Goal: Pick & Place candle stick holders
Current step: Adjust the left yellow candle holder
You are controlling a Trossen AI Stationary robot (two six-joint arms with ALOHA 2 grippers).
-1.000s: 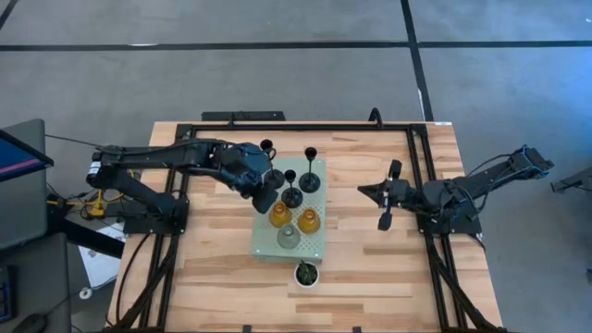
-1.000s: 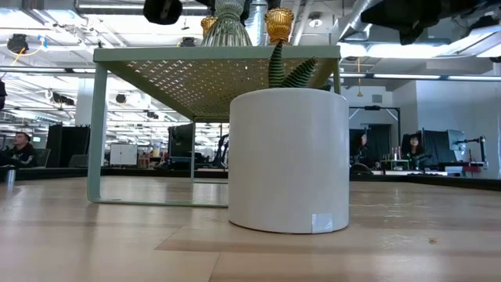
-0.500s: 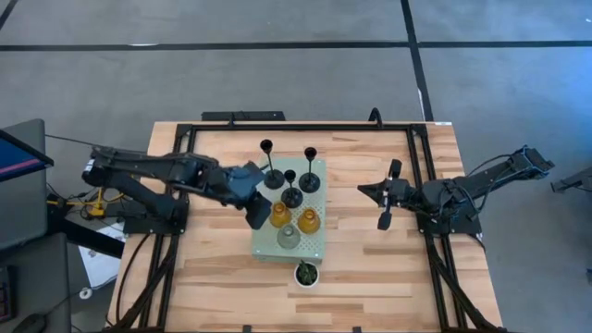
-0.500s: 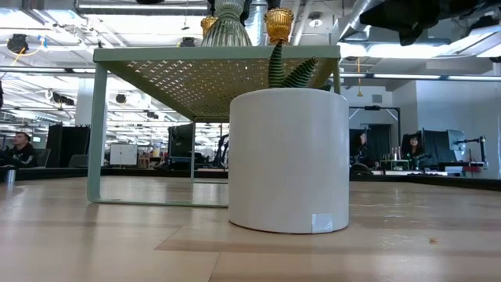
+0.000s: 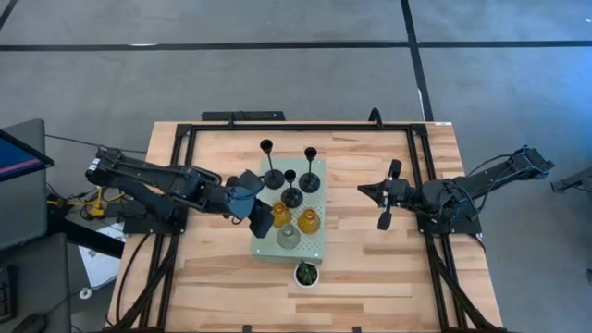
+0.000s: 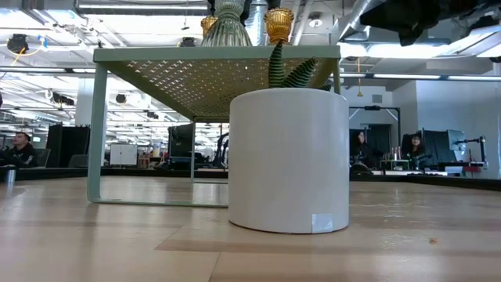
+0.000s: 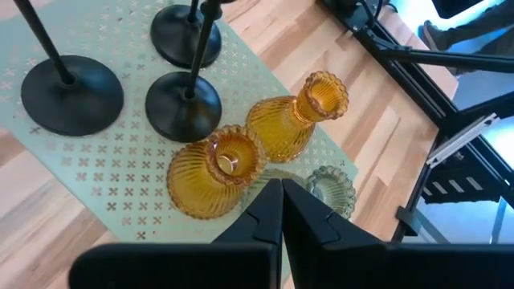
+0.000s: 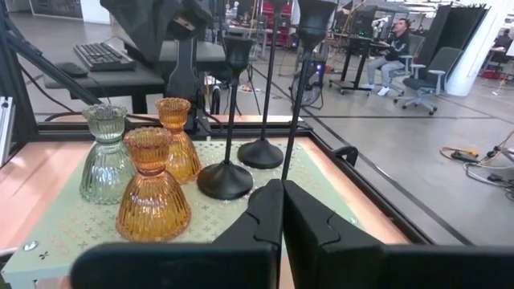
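Three black candle stick holders (image 5: 274,176) (image 5: 291,195) (image 5: 309,180) stand on their round bases on the far half of the pale green perforated board (image 5: 314,248). Two amber glass holders (image 5: 280,215) (image 5: 308,220) and a clear-grey one (image 5: 289,238) stand on its near half. My left gripper (image 5: 264,223) is shut and empty at the board's left edge, just left of the left amber holder (image 7: 213,172). My right gripper (image 5: 363,190) is shut and empty over the table to the right of the board.
A small green plant in a white pot (image 5: 306,274) stands on the table just in front of the board's near edge and fills the middle of the low view (image 6: 290,160). Black frame rails (image 5: 421,176) run along the table's sides and far edge.
My left gripper has drawn back from the left black holder toward the table's near-left, ending beside the left amber holder. That black holder, partly covered by the gripper before, now stands in plain view on the board.
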